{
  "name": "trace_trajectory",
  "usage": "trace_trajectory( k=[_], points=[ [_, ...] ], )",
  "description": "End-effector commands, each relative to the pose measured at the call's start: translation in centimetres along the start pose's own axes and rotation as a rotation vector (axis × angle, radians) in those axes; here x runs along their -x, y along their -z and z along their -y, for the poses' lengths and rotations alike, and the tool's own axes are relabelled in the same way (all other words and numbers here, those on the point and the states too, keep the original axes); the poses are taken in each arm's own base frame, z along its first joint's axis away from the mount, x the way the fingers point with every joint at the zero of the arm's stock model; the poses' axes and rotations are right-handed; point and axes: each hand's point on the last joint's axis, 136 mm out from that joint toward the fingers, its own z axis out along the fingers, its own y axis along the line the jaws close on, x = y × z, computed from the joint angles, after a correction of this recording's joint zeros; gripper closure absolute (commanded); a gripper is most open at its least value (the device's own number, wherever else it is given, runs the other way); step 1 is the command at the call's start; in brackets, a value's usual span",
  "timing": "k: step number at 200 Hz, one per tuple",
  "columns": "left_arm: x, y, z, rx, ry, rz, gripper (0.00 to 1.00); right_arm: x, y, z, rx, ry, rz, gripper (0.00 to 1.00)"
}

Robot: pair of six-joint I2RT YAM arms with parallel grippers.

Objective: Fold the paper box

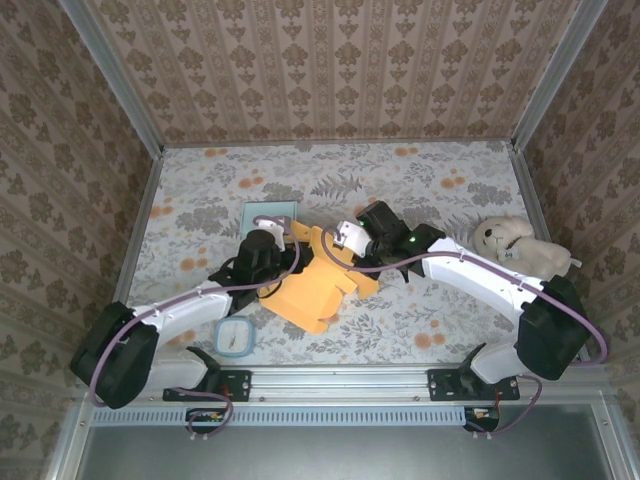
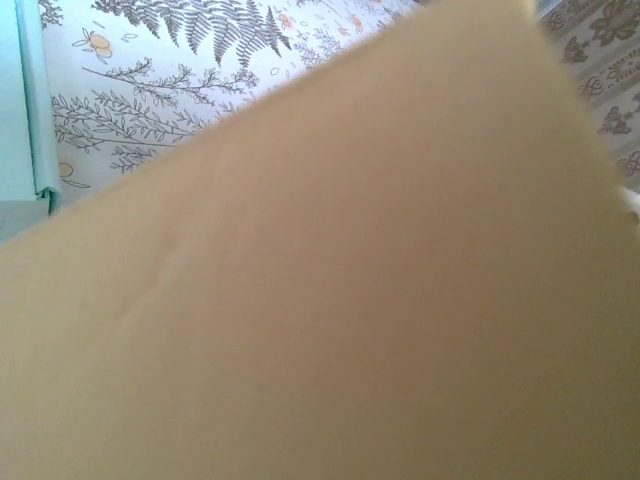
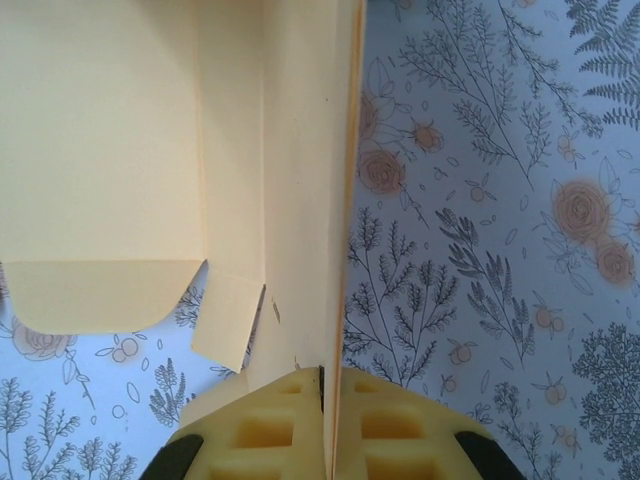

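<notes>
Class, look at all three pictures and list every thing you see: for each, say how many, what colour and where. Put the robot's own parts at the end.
paper box: 1, yellow-orange, middle of the table, one panel standing up
flat box: 1, pale mint, on the table just behind the left gripper
square dish: 1, white with a pale blue rim, near edge of the table, left of centre
soft toy: 1, cream, right side of the table
table: 1, white cover with grey leaves and orange flowers
walls: 3, beige patterned, left, far and right sides
left arm and right arm: 2, white and black, reaching in from the near edge
left gripper: 1, black, at the paper box's left side; grip unclear
right gripper: 1, yellow pads, shut on the standing panel
</notes>
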Motion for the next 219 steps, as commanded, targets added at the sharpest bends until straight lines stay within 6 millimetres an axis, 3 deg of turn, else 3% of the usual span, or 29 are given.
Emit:
trace_trajectory(
  k=[1, 66, 90, 130, 219],
  points=[
    [0.9, 1.9, 0.1, 0.004, -0.031, 0.058, 0.72, 0.3, -0.1, 1.9, -0.083, 0.014, -0.002, 1.0],
    [2.9, 10.6, -3.4, 0.196, -0.132, 0.303, 0.69, -1.4, -0.2, 5.5, -0.279, 0.231, -0.129, 1.0],
    [3.1, 12.3, -5.3, 0.273, -0.149, 0.368, 0.68, -1.6, 0.0, 6.5, -0.344, 0.301, -0.158, 1.0],
    [2.6, 10.6, -6.7, 0.269, -0.151, 0.315, 0.67, -2.0, -0.6, 6.2, -0.372, 0.44, -0.193, 1.0],
    [2.1, 6.2, -6.7, 0.224, -0.252, 0.239, 0.68, -3.5, -3.1, 5.0, -0.402, 0.643, -0.189, 1.0]
  ],
)
